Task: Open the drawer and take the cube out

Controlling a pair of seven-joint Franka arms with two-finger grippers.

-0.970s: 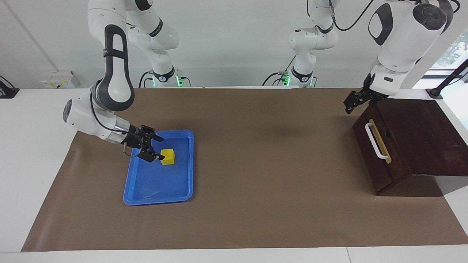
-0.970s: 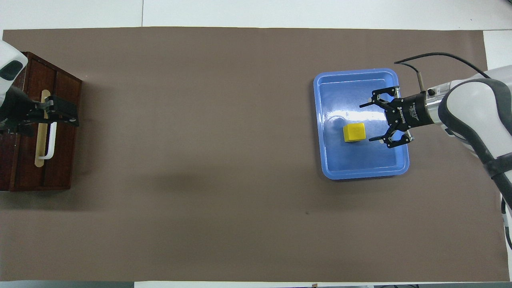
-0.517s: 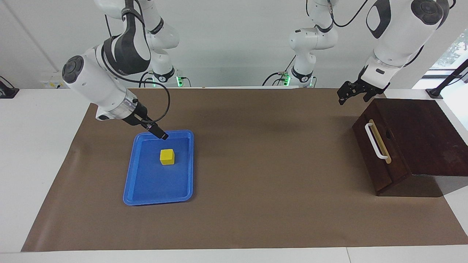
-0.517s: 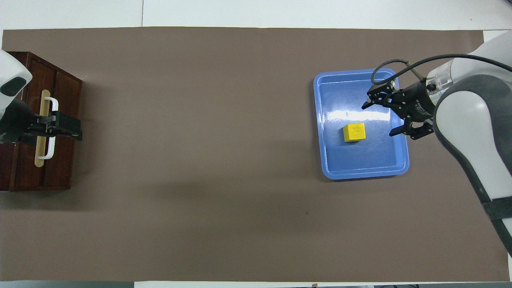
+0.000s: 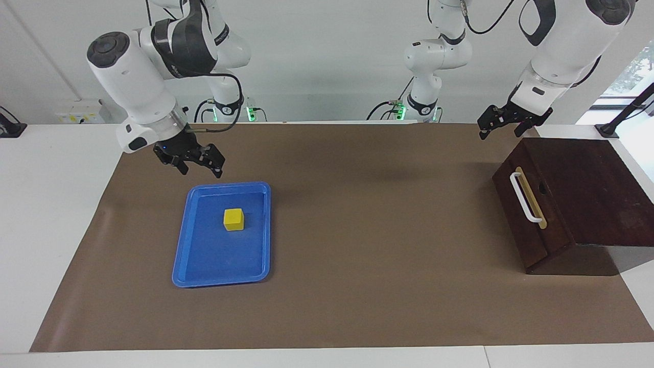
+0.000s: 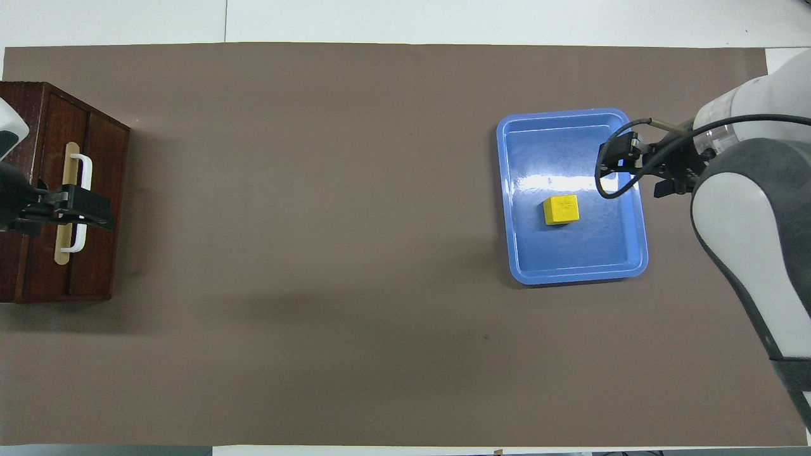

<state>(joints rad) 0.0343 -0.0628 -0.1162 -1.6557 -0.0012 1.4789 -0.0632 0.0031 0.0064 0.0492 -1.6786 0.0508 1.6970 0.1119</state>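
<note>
Yellow cube (image 5: 234,219), small and solid, sits inside the flat blue plastic tray (image 5: 204,266), in the tray half nearer the robots, resting on the tray floor and clear of its walls. Nothing touches it. Tray lies on the brown paper sheet (image 5: 357,286) that covers the white counter (image 5: 46,214), toward the right arm's end. Dark brown wooden box (image 5: 587,184) stands at the left arm's end of the counter, well apart from the tray. Its drawer (image 5: 521,214), dark brown front with a white bar handle (image 5: 524,197) on a tan strip, is shut flush with the box front; no pale interior shows. Right gripper (image 5: 196,164) hangs in the air high above the tray, fingers released and spread, holding nothing. In the overhead view the right gripper (image 6: 640,171) overlaps the tray rim near the cube, but the facing view shows it raised and clear. Left gripper (image 5: 503,122) is up in the air over the sheet in front of the middle of the drawer front, fingers released, empty, not touching box or handle. Overhead, the left gripper (image 6: 79,212) covers the handle only because it is raised.
</note>
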